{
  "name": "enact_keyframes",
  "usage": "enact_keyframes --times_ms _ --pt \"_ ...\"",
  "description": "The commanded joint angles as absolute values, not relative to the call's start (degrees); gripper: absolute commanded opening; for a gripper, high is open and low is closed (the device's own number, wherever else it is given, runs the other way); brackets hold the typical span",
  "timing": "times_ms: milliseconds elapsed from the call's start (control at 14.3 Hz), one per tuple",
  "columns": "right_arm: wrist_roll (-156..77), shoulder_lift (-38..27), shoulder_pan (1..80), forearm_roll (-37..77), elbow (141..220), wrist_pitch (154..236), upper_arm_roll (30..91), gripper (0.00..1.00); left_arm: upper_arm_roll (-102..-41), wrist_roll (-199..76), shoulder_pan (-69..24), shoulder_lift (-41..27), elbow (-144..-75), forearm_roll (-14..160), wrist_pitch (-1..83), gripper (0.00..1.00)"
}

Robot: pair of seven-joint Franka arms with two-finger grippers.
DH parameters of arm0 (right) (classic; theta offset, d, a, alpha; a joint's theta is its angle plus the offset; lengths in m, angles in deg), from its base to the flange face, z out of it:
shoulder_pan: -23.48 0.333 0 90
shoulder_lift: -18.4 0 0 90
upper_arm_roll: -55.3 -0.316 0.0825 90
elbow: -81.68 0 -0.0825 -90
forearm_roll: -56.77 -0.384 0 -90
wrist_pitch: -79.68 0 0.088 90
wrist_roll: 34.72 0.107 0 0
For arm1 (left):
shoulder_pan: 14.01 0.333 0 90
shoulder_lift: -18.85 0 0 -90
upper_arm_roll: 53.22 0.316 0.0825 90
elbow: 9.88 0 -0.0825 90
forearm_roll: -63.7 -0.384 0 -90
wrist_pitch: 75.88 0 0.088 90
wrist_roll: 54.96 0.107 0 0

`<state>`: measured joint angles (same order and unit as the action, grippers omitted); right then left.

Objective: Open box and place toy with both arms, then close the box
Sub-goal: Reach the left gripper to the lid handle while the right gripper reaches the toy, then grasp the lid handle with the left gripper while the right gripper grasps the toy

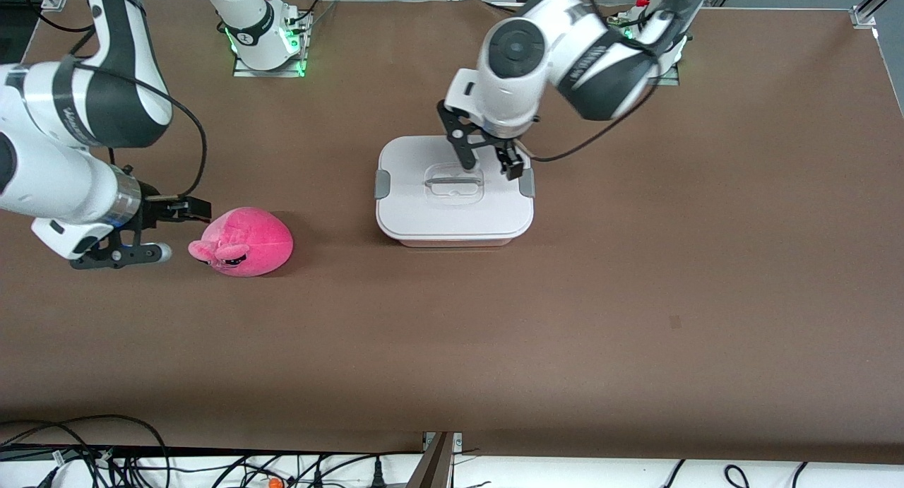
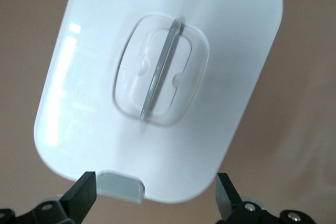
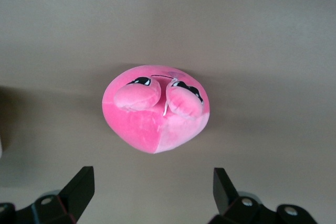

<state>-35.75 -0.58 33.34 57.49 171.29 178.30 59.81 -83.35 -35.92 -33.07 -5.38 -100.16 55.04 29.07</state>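
**A:** so the box (image 1: 454, 191) sits mid-table with its lid (image 1: 452, 212) on, both grey clips (image 1: 526, 183) down. The left gripper (image 1: 488, 163) hangs over the lid's edge by the handle (image 1: 454, 181), jaws spread wide, nothing held.

**B:** I'd drop it straight onto one clip and flip that first, not yank the handle.

**A:** agreed. The toy (image 1: 244, 241) lies on the table toward the right arm's end, and the right gripper (image 1: 164, 228) points down near it, high above the table, fingers apart, empty.

**B:** then square up and pinch the plush mid-body.
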Motion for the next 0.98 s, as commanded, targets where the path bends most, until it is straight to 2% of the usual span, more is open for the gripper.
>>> enact_keyframes --times_ms 0,280,350,420,560,630,700,770,911 --pt "-35.7 0.8 33.3 56.9 177.5 182.8 59.6 1.00 -83.1 -34.8 -34.2 -9.4 -98.6 51.2 33.2 1.00" --pt "-35.6 1.8 33.2 55.1 186.5 192.2 59.6 1.00 -82.9 -34.1 -34.7 -12.9 -98.6 50.4 37.1 0.99" --pt "-35.6 1.8 33.3 54.3 187.9 193.9 59.7 1.00 -83.0 -34.0 -35.2 -13.2 -98.6 48.8 37.1 0.79" --pt "-35.6 1.8 33.3 53.5 189.7 195.9 59.7 1.00 -83.1 -34.1 -35.6 -13.6 -98.6 48.2 37.2 0.67" --pt "-35.6 1.9 33.3 53.5 192.3 199.2 59.6 0.99 -82.9 -34.3 -35.5 -14.2 -98.5 48.2 37.4 0.65" --pt "-35.6 1.7 33.3 53.4 193.2 200.7 59.6 0.99 -82.9 -34.2 -35.5 -14.4 -98.5 48.2 38.0 0.47" --pt "-35.6 1.4 33.3 53.4 194.1 202.7 59.6 0.98 -82.9 -34.3 -35.5 -14.3 -98.5 48.1 38.2 0.23" --pt "-35.8 1.2 33.3 53.5 194.5 204.2 59.6 0.97 -82.8 -34.5 -35.7 -14.4 -98.5 47.9 38.2 0.20" --pt "-36.3 0.2 33.2 53.5 194.7 205.6 59.6 0.85 -83.0 -34.4 -35.9 -14.0 -98.3 47.1 38.1 0.14"
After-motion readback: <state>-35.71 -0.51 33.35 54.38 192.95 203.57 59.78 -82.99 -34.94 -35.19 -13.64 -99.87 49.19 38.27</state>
